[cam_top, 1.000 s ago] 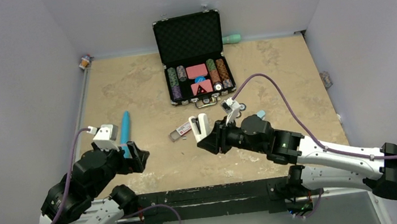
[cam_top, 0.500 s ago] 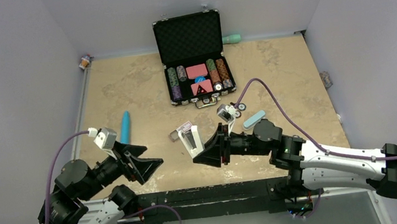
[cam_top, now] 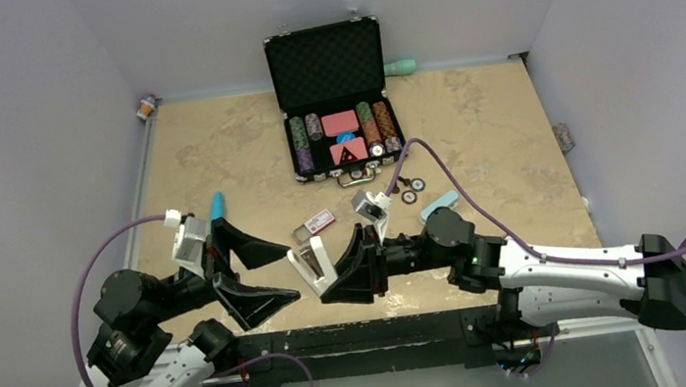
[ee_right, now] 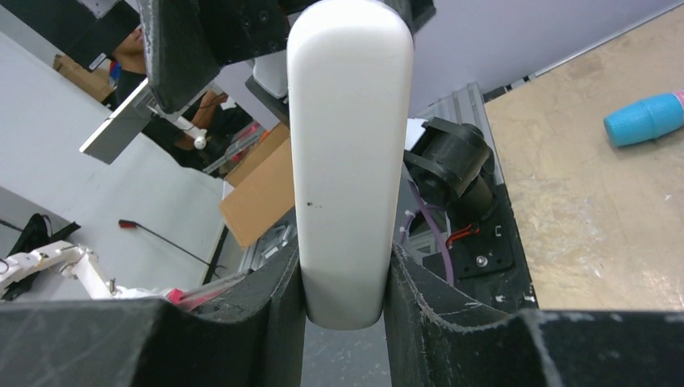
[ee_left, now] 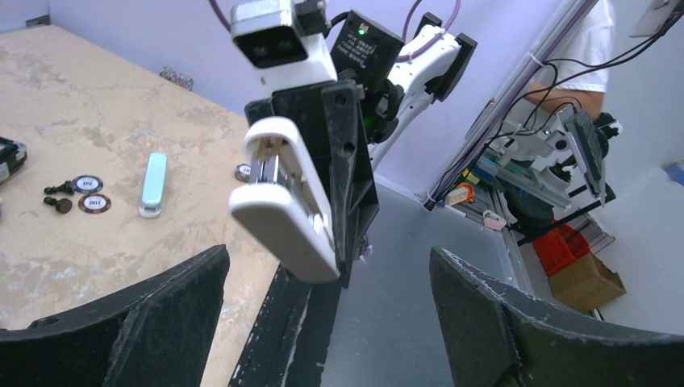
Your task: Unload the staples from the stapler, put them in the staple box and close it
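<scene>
The right pincer (ee_right: 345, 294) pinches the white stapler (ee_left: 284, 201), hinged open and held in the air well to the near side of the chip case (cam_top: 325, 62). The left pincer (cam_top: 268, 274), spread wide, faces the stapler just beside it. By the look of it no staples are out yet, so the pulling is all left to do.

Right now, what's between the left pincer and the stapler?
Nothing. The top external view shows only air between the open left pincer and the stapler clamped in the right pincer; the left wrist view agrees.
</scene>
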